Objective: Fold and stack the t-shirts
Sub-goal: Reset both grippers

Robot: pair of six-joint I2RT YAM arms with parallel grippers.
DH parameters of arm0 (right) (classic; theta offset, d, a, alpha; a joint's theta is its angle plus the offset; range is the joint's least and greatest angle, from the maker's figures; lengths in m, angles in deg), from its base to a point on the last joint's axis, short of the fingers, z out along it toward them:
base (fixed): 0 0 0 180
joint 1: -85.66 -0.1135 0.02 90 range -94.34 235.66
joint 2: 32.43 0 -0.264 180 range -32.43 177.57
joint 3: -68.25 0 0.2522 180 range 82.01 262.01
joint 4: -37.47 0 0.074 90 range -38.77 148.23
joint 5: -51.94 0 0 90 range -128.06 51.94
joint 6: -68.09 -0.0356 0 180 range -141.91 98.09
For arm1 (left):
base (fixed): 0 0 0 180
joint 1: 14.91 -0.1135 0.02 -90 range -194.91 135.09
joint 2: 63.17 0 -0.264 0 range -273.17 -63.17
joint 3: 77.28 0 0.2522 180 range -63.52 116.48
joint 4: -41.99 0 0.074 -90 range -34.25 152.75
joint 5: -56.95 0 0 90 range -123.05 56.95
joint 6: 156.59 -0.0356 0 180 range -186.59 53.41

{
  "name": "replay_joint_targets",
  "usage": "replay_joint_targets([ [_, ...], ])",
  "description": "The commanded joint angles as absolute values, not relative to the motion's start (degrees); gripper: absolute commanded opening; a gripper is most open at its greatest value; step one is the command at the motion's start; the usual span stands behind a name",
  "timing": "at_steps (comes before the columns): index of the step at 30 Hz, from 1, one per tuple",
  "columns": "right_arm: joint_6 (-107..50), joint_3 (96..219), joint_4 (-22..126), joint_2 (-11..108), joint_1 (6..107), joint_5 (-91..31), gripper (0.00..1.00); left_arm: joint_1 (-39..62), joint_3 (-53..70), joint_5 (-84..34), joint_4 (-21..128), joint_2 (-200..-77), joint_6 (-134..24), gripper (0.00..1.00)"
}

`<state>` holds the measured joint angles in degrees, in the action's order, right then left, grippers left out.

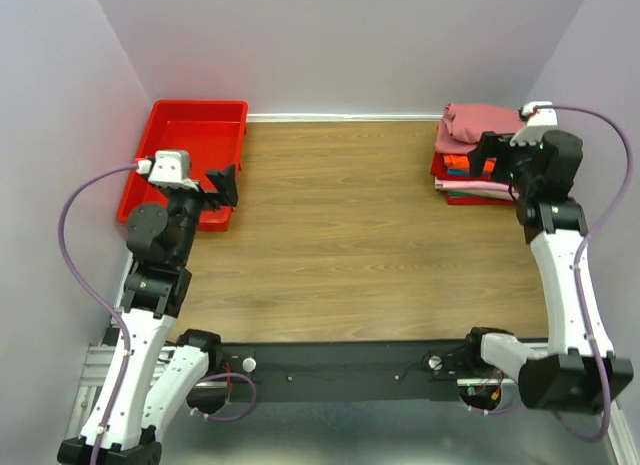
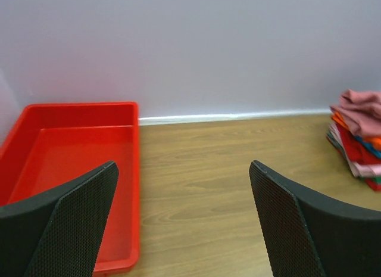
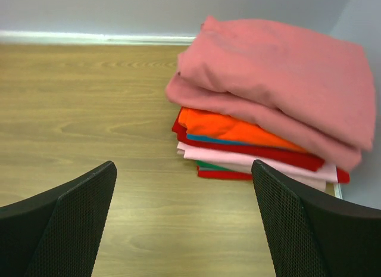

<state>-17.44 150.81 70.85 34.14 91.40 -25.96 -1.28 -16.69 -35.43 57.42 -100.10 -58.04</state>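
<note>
**Mia:** Where are the shirts?

**Tom:** The pile of folded soft cloth t-shirts sits just ahead of the right gripper, more toward its right finger. The big salmon-pink cloth shirt lies on top. Orange, red and pale pink ones are under it.

**Mia:** Is the gripper holding one?

**Tom:** No. Its two black fingers stand wide apart with nothing between them. The left gripper is spread wide and bare too, far from the pile.

**Mia:** How would the top shirt feel?

**Tom:** I think it is light, soft and floppy. It looks puffy and sticks out past the pile, so it could slide off. A thick folded edge on the near side seems the best place to pinch.

**Mia:** Is there room to move?

**Tom:** Yes. Bare brown wooden table lies ahead of the left finger. But the pale wall is close behind the pile. The red plastic bin sits ahead of the left gripper's left finger.
</note>
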Motion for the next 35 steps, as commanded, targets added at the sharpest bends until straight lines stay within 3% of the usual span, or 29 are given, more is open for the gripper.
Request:
replay_joint_targets([
  [1,-27.89,145.04,66.18,27.42,91.90,-35.95,1.00,-6.20,-12.64,-34.64,62.87,-101.75,-54.73,0.98],
  [12,-32.99,137.21,66.26,18.99,91.90,-46.14,1.00,-6.30,-13.86,-33.32,67.62,-97.10,-56.75,0.98],
  [35,-29.48,136.68,65.91,18.63,92.43,-45.46,1.00,-6.30,-15.18,-28.75,67.53,-95.08,-57.63,0.98],
])
